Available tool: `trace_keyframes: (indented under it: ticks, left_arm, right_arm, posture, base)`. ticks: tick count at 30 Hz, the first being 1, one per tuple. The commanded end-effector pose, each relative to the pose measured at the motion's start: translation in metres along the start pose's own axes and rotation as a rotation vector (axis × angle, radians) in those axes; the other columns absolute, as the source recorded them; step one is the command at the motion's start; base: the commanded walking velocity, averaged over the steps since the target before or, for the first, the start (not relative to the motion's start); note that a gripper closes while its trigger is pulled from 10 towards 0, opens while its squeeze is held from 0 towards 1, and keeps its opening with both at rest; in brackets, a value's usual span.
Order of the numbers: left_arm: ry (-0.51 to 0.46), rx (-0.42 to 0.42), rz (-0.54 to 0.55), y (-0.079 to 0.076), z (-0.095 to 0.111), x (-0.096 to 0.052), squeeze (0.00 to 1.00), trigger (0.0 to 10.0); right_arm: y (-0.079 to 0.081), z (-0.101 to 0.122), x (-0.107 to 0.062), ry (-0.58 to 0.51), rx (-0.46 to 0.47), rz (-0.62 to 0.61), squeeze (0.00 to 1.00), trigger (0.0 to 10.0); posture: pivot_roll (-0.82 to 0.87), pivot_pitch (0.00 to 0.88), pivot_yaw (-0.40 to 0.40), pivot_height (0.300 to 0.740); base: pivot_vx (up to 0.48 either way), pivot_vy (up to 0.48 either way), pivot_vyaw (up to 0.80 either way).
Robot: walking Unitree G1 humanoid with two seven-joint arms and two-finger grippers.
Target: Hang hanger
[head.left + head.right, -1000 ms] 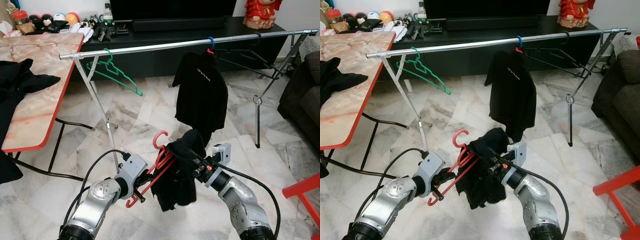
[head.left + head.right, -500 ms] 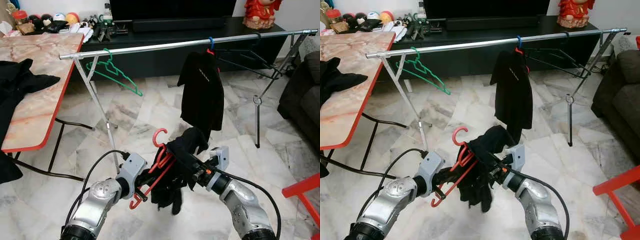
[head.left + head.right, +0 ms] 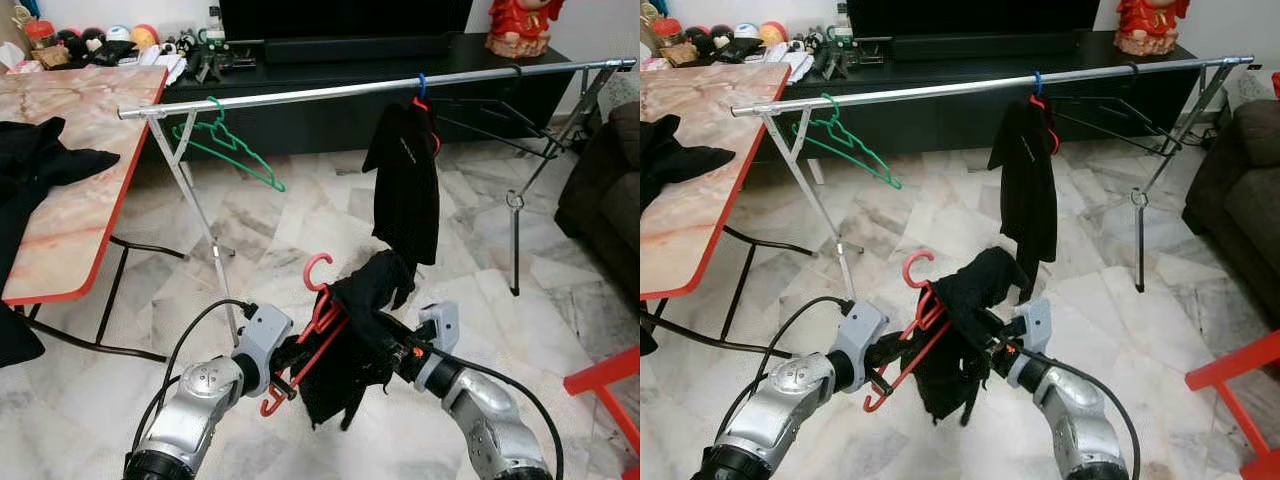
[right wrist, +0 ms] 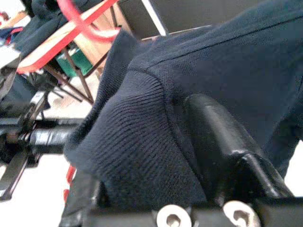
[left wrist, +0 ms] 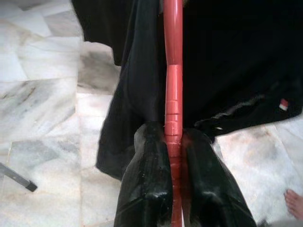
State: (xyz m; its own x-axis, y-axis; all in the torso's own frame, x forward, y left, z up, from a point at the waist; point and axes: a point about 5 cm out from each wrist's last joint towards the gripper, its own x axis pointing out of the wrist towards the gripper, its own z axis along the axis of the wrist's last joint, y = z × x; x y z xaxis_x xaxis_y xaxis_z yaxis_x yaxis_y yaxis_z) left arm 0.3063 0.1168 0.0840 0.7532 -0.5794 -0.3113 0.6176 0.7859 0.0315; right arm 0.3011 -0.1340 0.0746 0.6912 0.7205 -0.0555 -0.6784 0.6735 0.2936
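Low in the frame's centre, the left gripper (image 5: 173, 189) clamps the red hanger (image 3: 318, 318), its hook tipped up toward the rail (image 3: 330, 92) far above, while the right gripper (image 3: 392, 345) pinches the black garment (image 3: 352, 350) draped over it

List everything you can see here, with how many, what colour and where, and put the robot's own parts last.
Red hanger: one, red, held low in front of the robot.
Black garment: one, black, draped on the red hanger.
Clothes rail: one, silver, across the room.
Green hanger: one, green, on the rail's left part.
Hung shirt: one, black, hanging from the rail.
Table: one, marble top with red edge, left side.
TV cabinet: one, black, behind the rail.
Left gripper: black fingers shut on the red hanger.
Right gripper: black fingers gripping the black garment.
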Motion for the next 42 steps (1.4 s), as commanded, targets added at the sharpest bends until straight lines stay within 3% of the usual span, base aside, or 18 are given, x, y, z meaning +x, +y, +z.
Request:
trace_keyframes:
  ticks: [1, 17, 20, 21, 22, 23, 24, 26, 27, 28, 29, 31, 32, 35, 36, 37, 40, 42]
  left_arm:
    - [-0.054, -0.024, 0.052, 0.008, 0.009, -0.001, 0.00, 10.0]
    - [-0.116, -0.099, 0.090, 0.010, 0.014, -0.001, 0.00, 10.0]
    - [-0.145, -0.117, 0.085, 0.011, 0.017, -0.001, 0.00, 10.0]
    - [-0.157, -0.131, 0.076, 0.010, 0.018, -0.001, 0.00, 10.0]
    - [-0.157, -0.131, 0.076, 0.010, 0.018, -0.001, 0.00, 10.0]
    - [-0.162, -0.145, 0.054, 0.009, 0.017, -0.001, 0.00, 10.0]
    - [-0.162, -0.145, 0.034, 0.007, 0.017, -0.001, 0.00, 10.0]
    - [-0.159, -0.143, 0.000, 0.004, 0.015, -0.002, 0.00, 10.0]
    - [-0.149, -0.132, -0.040, 0.000, 0.013, -0.003, 0.00, 10.0]
    - [-0.149, -0.132, -0.040, 0.000, 0.013, -0.003, 0.00, 10.0]
    - [-0.144, -0.125, -0.063, -0.002, 0.012, -0.004, 0.00, 10.0]
    - [-0.123, -0.117, -0.107, -0.005, 0.007, -0.006, 0.00, 10.0]
    - [-0.101, -0.115, -0.136, -0.007, 0.002, -0.008, 0.00, 10.0]
    - [-0.084, -0.114, -0.164, -0.008, -0.003, -0.009, 0.00, 10.0]
    - [-0.073, -0.112, -0.210, -0.011, -0.007, -0.012, 0.00, 10.0]
    - [-0.070, -0.110, -0.225, -0.012, -0.009, -0.012, 0.00, 10.0]
    - [-0.048, -0.061, -0.327, -0.019, -0.017, -0.018, 0.00, 10.0]
    - [-0.049, -0.063, -0.355, -0.020, -0.018, -0.020, 0.00, 10.0]
  right_arm:
    - [0.008, -0.009, -0.003, 0.061, -0.030, 0.051, 1.00, 10.0]
    - [-0.001, -0.031, -0.023, 0.143, -0.026, -0.008, 1.00, 10.0]
    - [-0.006, -0.028, -0.029, 0.109, -0.038, -0.090, 1.00, 10.0]
    - [-0.016, -0.018, -0.035, 0.043, -0.079, -0.196, 1.00, 10.0]
    - [-0.016, -0.018, -0.035, 0.043, -0.079, -0.196, 1.00, 10.0]
    - [-0.034, 0.005, -0.042, -0.062, -0.089, -0.361, 1.00, 10.0]
    - [-0.041, 0.018, -0.045, -0.117, -0.093, -0.430, 1.00, 10.0]
    - [-0.048, 0.039, -0.050, -0.195, -0.101, -0.495, 1.00, 10.0]
    - [-0.050, 0.065, -0.053, -0.263, -0.136, -0.494, 0.00, 10.0]
    - [-0.050, 0.065, -0.053, -0.263, -0.136, -0.494, 0.00, 10.0]
    - [-0.051, 0.079, -0.055, -0.291, -0.156, -0.481, 0.00, 10.0]
    - [-0.047, 0.110, -0.055, -0.310, -0.235, -0.385, 0.00, 10.0]
    - [-0.041, 0.128, -0.054, -0.285, -0.319, -0.271, 0.00, 10.0]
    - [-0.033, 0.144, -0.053, -0.225, -0.426, -0.111, 0.00, 10.0]
    - [-0.026, 0.154, -0.055, -0.175, -0.491, 0.004, 0.00, 10.0]
    - [-0.024, 0.157, -0.055, -0.158, -0.505, 0.034, 0.00, 10.0]
    - [-0.023, 0.161, -0.070, 0.072, -0.588, 0.251, 0.00, 10.0]
    - [-0.024, 0.159, -0.073, 0.133, -0.580, 0.273, 0.00, 10.0]
  posture:
    - [-0.02, 0.137, -0.011, 0.740]
    - [-0.03, 0.140, -0.022, 0.740]
    - [-0.04, 0.140, -0.025, 0.740]
    - [-0.04, 0.140, -0.026, 0.740]
    - [-0.04, 0.140, -0.026, 0.740]
    - [-0.04, 0.141, -0.028, 0.740]
    - [-0.04, 0.141, -0.028, 0.740]
    - [-0.05, 0.141, -0.029, 0.740]
    - [-0.05, 0.141, -0.029, 0.740]
    - [-0.05, 0.141, -0.029, 0.740]
    - [-0.05, 0.141, -0.029, 0.740]
    - [-0.05, 0.142, -0.030, 0.740]
    - [-0.07, 0.143, -0.031, 0.740]
    - [-0.09, 0.145, -0.024, 0.740]
    - [-0.10, 0.146, -0.026, 0.740]
    - [-0.11, 0.142, -0.030, 0.740]
    - [-0.10, 0.137, -0.041, 0.740]
    - [-0.10, 0.136, -0.047, 0.740]
  base:
    - [0.000, 0.000, 0.00]
    - [0.000, 0.000, 0.00]
    - [0.000, 0.000, 0.00]
    - [0.000, 0.000, 0.00]
    - [0.000, 0.000, 0.00]
    - [0.000, 0.000, 0.00]
    - [0.000, 0.000, 0.00]
    - [0.000, 0.000, 0.00]
    - [0.000, 0.000, 0.00]
    - [0.000, 0.000, 0.00]
    - [0.000, 0.000, 0.00]
    - [0.000, 0.000, 0.00]
    - [0.000, 0.000, 0.00]
    - [0.000, 0.000, 0.00]
    - [0.000, 0.000, 0.00]
    - [0.000, 0.000, 0.00]
    - [0.000, 0.000, 0.00]
    - [0.000, 0.000, 0.00]
